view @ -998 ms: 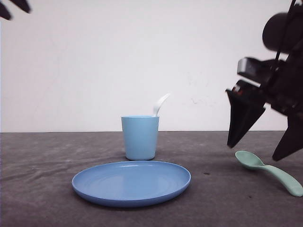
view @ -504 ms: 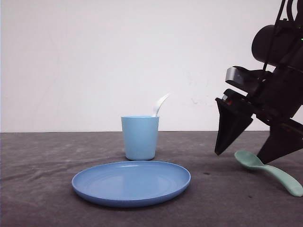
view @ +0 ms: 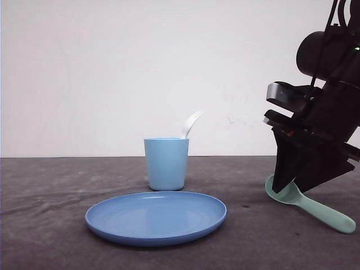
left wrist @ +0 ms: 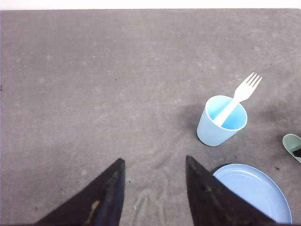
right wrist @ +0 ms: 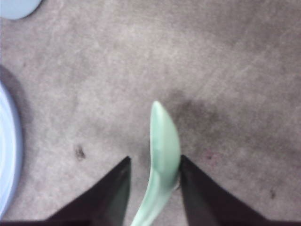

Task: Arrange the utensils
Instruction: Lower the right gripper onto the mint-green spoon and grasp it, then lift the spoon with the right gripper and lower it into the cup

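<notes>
The mint-green spoon (view: pixel 318 210) lies on the grey table at the right, bowl toward the cup. My right gripper (view: pixel 292 189) is down over its bowl end. In the right wrist view the spoon (right wrist: pixel 162 149) runs between the fingers of the right gripper (right wrist: pixel 154 158): it touches one finger and a gap shows at the other, so the jaws are open. The white fork (view: pixel 191 122) stands tines up in the light blue cup (view: pixel 166 163), also the fork (left wrist: pixel 241 95) in the left wrist view. My left gripper (left wrist: pixel 154 160) hangs open high above bare table, holding nothing.
A round blue plate (view: pixel 156 216) sits in front of the cup near the table's front. The cup (left wrist: pixel 220 121) and plate (left wrist: pixel 251 188) lie between the two arms. A plain white wall stands behind the table.
The right gripper has come down and in, from above the spoon to straddling its bowl end. The spoon has shifted slightly left. The left gripper has left the front view's top corner.
</notes>
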`<state>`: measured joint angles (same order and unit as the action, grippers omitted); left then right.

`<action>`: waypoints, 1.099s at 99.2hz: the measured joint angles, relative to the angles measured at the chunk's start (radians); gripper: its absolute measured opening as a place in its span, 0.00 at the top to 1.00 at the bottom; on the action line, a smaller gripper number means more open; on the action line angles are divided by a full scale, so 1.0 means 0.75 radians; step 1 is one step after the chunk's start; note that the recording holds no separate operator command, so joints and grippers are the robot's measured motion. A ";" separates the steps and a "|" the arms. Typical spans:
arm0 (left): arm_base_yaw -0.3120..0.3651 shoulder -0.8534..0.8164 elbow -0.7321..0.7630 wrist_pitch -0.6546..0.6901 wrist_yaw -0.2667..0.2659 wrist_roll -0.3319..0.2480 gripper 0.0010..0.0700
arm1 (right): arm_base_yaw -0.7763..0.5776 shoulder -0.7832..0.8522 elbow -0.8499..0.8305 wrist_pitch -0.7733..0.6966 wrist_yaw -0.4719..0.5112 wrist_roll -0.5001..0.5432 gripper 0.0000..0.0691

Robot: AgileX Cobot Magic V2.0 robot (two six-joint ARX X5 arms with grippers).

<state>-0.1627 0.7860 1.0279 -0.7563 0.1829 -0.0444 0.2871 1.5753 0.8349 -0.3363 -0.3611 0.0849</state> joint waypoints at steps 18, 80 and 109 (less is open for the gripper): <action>0.000 0.000 0.000 0.000 0.000 0.000 0.67 | 0.001 0.000 0.000 -0.023 0.034 0.000 0.91; 0.000 0.000 0.000 -0.029 0.000 0.000 0.67 | 0.096 -0.063 0.112 0.282 -0.208 0.144 0.97; 0.000 0.000 0.000 -0.030 0.000 0.000 0.67 | 0.251 -0.075 0.171 0.766 -0.197 0.231 0.97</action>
<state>-0.1627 0.7860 1.0279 -0.7784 0.1829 -0.0444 0.4755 1.5188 0.9634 0.2382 -0.5091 0.2584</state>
